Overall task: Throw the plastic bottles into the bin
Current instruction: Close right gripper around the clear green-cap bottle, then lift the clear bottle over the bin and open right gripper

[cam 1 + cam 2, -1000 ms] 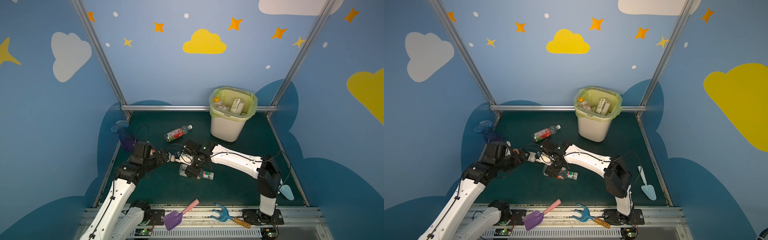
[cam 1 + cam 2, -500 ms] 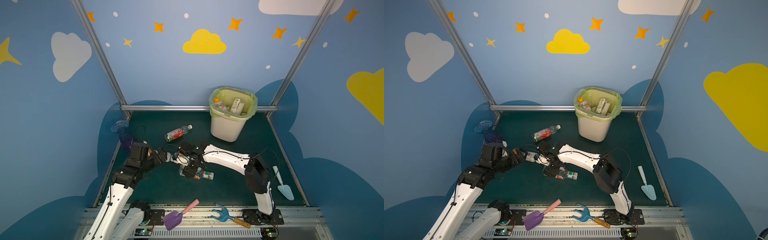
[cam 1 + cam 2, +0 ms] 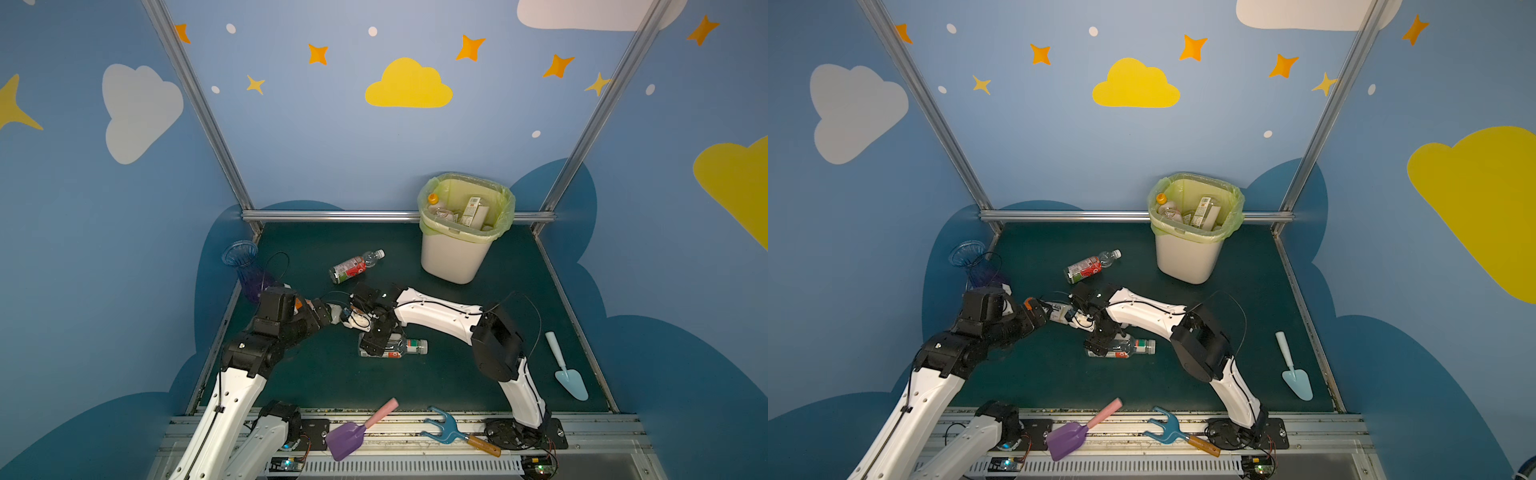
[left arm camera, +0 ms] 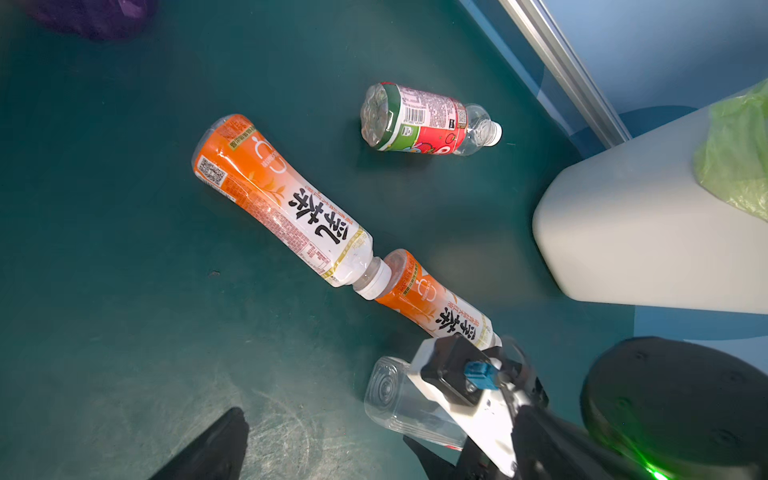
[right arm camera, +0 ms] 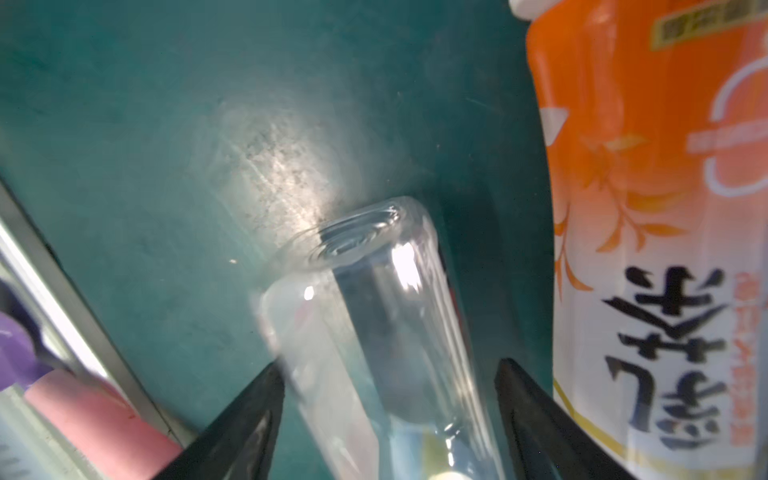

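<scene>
Right gripper [image 5: 386, 370] is straddling clear bottle [image 5: 374, 291] lying centre, jaws spread, not pinching yet; left gripper [image 3: 328, 313] is hanging spread & empty. Bin [image 3: 451, 262], smooth cream plastic w/ crinkly bag [image 3: 505, 208], is standing far right. Bottle's looking slick, thin-walled: centring jaws, then squeezing gently, should be stopping slips.

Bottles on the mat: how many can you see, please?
4: two orange bottles end to end, a red-labelled bottle apart, a clear bottle between the right gripper's jaws; others may be hidden.

high top views look down; wrist views share clear bottle [image 5: 374, 324].
</scene>
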`<control>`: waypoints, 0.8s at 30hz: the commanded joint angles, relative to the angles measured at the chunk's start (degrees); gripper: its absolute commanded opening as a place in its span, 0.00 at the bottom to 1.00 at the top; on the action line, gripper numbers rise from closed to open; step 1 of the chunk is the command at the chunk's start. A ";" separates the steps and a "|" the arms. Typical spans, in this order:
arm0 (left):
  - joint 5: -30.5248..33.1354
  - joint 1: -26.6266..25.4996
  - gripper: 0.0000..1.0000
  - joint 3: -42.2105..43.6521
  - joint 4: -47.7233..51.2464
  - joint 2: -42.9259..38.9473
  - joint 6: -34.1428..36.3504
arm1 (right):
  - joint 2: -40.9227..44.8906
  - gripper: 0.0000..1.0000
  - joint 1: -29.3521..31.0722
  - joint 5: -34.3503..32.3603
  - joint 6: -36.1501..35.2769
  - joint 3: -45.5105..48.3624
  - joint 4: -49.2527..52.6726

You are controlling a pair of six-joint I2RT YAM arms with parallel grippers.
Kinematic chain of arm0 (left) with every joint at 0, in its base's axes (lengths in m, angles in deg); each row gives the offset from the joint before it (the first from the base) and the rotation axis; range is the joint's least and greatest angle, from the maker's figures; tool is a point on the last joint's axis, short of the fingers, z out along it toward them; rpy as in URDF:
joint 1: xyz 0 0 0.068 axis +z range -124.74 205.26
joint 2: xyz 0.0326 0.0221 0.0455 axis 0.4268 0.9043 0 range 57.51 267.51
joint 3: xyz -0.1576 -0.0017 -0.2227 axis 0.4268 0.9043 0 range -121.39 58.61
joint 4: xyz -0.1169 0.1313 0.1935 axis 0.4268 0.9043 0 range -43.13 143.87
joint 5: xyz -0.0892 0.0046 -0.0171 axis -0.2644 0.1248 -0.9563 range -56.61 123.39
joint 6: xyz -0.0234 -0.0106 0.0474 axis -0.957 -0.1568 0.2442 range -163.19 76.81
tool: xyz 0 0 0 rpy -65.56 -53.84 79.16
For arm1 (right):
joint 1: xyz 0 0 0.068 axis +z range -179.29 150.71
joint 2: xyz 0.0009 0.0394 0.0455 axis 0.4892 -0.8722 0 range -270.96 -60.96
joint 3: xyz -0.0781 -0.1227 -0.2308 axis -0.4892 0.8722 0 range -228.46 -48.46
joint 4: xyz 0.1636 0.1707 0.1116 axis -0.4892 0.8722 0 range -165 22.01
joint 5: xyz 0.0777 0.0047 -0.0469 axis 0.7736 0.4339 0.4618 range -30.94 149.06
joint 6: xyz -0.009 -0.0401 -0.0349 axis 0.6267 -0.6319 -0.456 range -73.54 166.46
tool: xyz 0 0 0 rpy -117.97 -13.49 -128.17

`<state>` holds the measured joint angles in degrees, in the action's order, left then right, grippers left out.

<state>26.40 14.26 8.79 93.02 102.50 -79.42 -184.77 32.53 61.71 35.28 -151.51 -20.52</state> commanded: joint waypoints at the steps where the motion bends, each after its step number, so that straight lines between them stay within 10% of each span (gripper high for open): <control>1: 0.31 0.19 1.00 -1.70 0.43 -0.05 1.09 | -1.74 0.82 -0.53 -1.73 0.28 -1.11 1.89; 24: 0.08 0.63 1.00 -4.48 0.91 0.45 1.43 | 18.51 0.50 -3.32 -3.18 3.34 -0.35 -1.65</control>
<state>26.38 14.65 6.19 93.46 102.96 -78.76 -170.63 30.30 60.10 37.64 -150.09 -21.83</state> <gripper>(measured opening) 0.997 0.524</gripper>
